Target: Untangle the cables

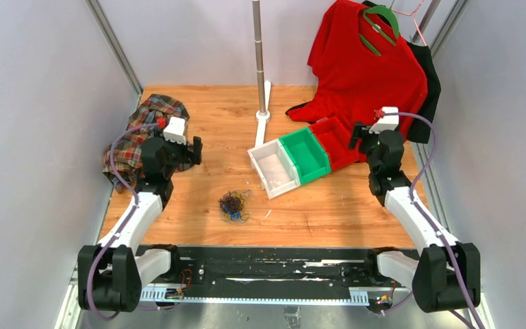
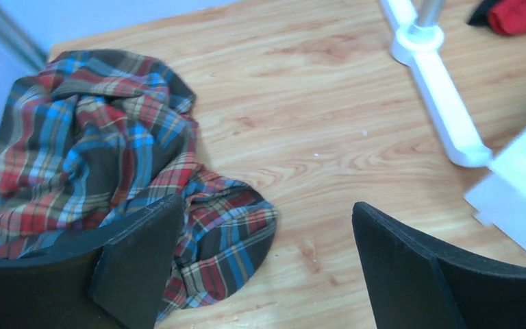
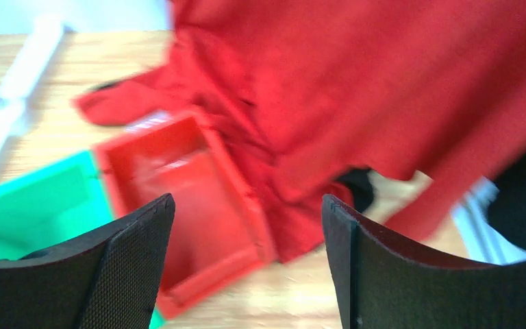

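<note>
**A:** From above, where are the cables?

**B:** The cables (image 1: pixel 235 205) lie in one small wad of black, blue and yellow-orange on the worktop (image 1: pixel 322 212). They are close to its near edge, a little left of the middle, between the two arms and touched by neither.

**A:** And the arms?

**B:** The left arm (image 1: pixel 137 212) rises from the near left corner, folded at the elbow. It holds the left gripper (image 1: pixel 196 151) up beside the plaid cloth (image 1: pixel 140 133) at the left edge. The right arm (image 1: pixel 411 212) mirrors it from the near right corner. The right gripper (image 1: pixel 356 137) hangs just beside the red bin (image 1: pixel 335 140), which sits in a row with the green bin (image 1: pixel 306 154) and the white bin (image 1: pixel 274 168).

**A:** What does the left wrist view add?

**B:** Its fingers (image 2: pixel 137 260) stand wide apart with nothing between them and bare wood below. The cloth's checks show clearly at the left, and the foot of the white stand (image 2: pixel 445 110) lies at the right. Only the top view shows the cables.

**A:** And the right wrist view?

**B:** It is blurred. The jaws are spread and grip nothing, with the red bin under them. The red shirt (image 3: pixel 383 82) drapes onto the bin's far side, which is hard to read from above.
</note>
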